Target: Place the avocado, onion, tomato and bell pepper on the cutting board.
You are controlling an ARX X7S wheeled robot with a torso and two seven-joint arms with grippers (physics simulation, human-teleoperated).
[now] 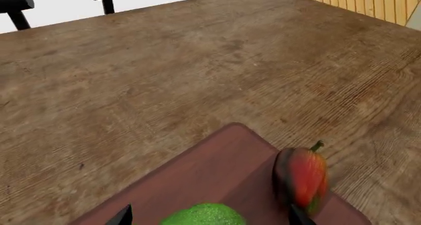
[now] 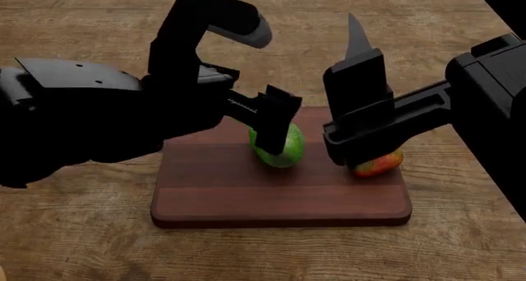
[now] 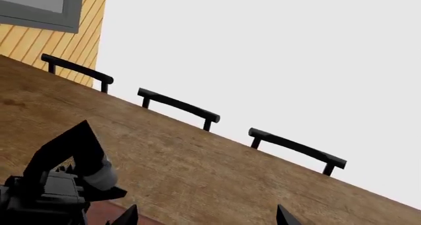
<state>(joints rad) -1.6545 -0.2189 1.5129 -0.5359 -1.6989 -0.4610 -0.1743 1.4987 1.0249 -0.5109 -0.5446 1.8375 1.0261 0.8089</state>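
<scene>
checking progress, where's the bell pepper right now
In the head view the bell pepper lies on the cutting board near its right end, right of the avocado, partly hidden by the right arm.

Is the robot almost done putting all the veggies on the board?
About halfway. The bell pepper sits on the cutting board. The avocado is there too, with the left gripper right at it. The right gripper is open and holds nothing. No onion or tomato shows yet.
</scene>
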